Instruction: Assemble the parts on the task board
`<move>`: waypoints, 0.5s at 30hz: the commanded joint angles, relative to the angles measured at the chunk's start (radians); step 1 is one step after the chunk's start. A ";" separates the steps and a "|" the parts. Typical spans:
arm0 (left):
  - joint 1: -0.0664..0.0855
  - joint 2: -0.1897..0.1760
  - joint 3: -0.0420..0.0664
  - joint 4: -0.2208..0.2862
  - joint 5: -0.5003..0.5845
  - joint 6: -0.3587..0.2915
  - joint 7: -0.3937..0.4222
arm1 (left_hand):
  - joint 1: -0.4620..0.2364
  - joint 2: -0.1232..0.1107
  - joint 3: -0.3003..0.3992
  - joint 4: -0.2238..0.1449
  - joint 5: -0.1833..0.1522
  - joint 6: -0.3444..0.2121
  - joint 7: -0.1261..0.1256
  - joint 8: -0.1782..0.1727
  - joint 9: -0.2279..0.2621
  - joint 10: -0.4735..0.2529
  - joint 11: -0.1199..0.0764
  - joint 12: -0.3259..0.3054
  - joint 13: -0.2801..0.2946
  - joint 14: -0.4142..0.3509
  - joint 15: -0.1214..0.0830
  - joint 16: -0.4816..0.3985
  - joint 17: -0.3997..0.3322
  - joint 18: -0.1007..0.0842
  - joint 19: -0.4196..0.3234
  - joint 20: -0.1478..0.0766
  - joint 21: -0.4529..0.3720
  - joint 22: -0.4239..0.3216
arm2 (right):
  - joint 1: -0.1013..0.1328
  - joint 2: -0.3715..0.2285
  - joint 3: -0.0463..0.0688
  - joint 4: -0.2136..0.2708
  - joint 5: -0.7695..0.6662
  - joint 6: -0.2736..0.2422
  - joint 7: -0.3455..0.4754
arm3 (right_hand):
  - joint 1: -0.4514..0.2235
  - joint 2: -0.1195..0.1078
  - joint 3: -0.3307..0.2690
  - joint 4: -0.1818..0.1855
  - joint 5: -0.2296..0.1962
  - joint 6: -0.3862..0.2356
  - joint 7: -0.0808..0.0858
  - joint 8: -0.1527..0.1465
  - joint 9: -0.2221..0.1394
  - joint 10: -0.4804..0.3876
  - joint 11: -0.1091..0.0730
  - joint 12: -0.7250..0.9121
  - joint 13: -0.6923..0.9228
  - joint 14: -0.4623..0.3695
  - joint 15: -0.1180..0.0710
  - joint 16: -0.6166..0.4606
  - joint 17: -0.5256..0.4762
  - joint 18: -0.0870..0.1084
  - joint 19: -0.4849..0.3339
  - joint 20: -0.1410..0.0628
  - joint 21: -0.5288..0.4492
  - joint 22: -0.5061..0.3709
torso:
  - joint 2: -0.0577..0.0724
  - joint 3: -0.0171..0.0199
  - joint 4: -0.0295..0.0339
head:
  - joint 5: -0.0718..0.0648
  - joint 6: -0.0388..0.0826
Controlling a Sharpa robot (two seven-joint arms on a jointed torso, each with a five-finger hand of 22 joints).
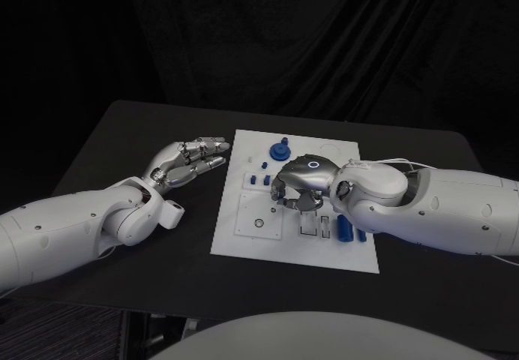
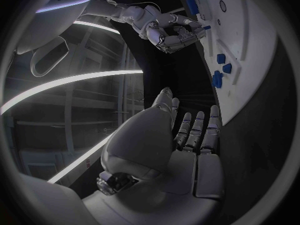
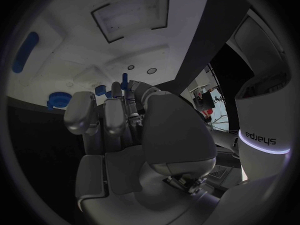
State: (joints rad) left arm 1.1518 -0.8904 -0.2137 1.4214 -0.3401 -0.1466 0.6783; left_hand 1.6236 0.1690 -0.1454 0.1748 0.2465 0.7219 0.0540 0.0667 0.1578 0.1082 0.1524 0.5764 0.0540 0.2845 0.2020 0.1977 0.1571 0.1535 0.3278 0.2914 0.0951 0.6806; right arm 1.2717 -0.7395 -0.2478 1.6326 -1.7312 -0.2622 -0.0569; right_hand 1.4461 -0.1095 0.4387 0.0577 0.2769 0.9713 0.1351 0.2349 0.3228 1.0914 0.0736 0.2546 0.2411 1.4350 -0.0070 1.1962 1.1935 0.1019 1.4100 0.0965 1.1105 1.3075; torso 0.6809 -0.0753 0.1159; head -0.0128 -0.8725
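The white task board point(image 1: 244, 236) lies in the middle of the black table. My right hand point(image 1: 300, 182) hovers over the board's centre, fingers bent down. Its fingertips pinch a small blue peg point(image 3: 124, 79), which also shows at the fingertips point(image 2: 205, 28) in the left wrist view. A blue gear-like part point(image 1: 280, 150) stands at the board's far edge. Small blue pieces point(image 1: 259, 178) lie just left of the right hand. A long blue part point(image 1: 344, 227) lies by my right forearm. My left hand point(image 1: 193, 161) hovers over the table left of the board, fingers stretched out, holding nothing.
Rectangular slots point(image 1: 310, 226) and round holes point(image 1: 259, 223) mark the board's near half. Bare black table point(image 1: 141, 135) runs around the board on every side. My right forearm point(image 1: 433, 206) covers the board's right edge.
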 commanded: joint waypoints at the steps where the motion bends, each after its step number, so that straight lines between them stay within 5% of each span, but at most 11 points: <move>1: -0.003 0.003 0.001 0.000 0.005 0.016 0.127 | 0.002 0.005 0.002 -0.007 0.005 0.001 0.005 0.002 -0.002 -0.002 0.008 -0.004 0.001 0.000 0.007 0.006 -0.001 -0.007 0.007 0.002 0.003 -0.001 | -0.005 0.008 0.001 -0.008 -0.011 0.006 0.007 | 0.000 -0.008 0.000 -0.007 0.006 -0.003 0.008 -0.006 -0.002 -0.001 0.005 -0.008 0.000 0.001 0.005 -0.003 -0.001 -0.017 0.005 0.002 -0.003 0.151 | 0.002 -0.0003 -0.0011 | 0.001 0.000; 15: -0.008 0.007 0.001 -0.004 0.005 0.020 0.123 | 0.003 0.007 0.003 -0.009 0.005 0.001 0.006 0.002 -0.002 -0.002 0.008 -0.005 0.001 0.000 0.008 0.008 -0.003 -0.009 0.009 0.002 0.004 -0.001 | -0.016 0.032 0.001 -0.023 -0.011 0.013 0.008 | 0.001 -0.008 0.001 -0.009 0.006 -0.004 0.009 -0.009 -0.003 -0.002 0.006 -0.011 -0.002 -0.001 0.006 -0.004 -0.003 -0.017 0.003 0.003 -0.006 0.150 | 0.002 0.0009 -0.0021 | 0.011 0.000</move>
State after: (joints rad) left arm 1.1450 -0.8853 -0.2135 1.4165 -0.3400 -0.1400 0.6784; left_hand 1.6236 0.1690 -0.1428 0.1722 0.2465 0.7219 0.0540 0.0667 0.1571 0.1050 0.1554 0.5762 0.0539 0.2845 0.2019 0.2015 0.1551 0.1539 0.3315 0.2951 0.0951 0.6807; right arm 1.2590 -0.7087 -0.2476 1.6105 -1.7344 -0.2598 -0.0491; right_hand 1.4461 -0.1095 0.4416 0.0548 0.2769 0.9676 0.1387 0.2312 0.3211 1.0912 0.0738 0.2474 0.2382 1.4350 -0.0070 1.1962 1.1914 0.1018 1.4100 0.0965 1.1104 1.3080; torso 0.6834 -0.0745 0.1135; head -0.0020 -0.8725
